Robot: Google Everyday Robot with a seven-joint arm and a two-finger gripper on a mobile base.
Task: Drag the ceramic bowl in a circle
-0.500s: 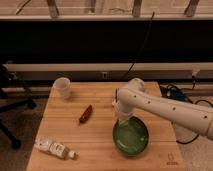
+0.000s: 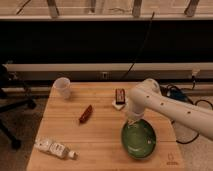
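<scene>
At the far left, off the tabletop point(image 2: 100, 145), the dark legs of a chair point(image 2: 11, 107) stand on the floor. A white bottle point(image 2: 54, 148) lies on its side by the near left corner, and a small white cup point(image 2: 62, 87) stands upright by the far left corner. Both sit where they sat half a second ago. A dark red oblong thing point(image 2: 85, 113) lies aslant left of the middle, also unmoved. Near the middle of the far edge, a small dark packet on a white base point(image 2: 120, 96) now shows. Earlier the arm covered that spot.

The claw point(image 2: 132, 121) hangs under the bend of the white arm point(image 2: 170, 107) and comes down at the far left rim of the ceramic bowl point(image 2: 140, 142). Whether it is open or closed on the rim cannot be told, since the arm hides it. The ceramic bowl shows tilted at the near right part of the tabletop, close to the near edge and to the right edge. It has moved a little toward the right edge since the earlier moment, and the arm's bend has shifted the same way. The arm runs off over the right edge, where dark cables point(image 2: 186, 97) lie on the floor.
</scene>
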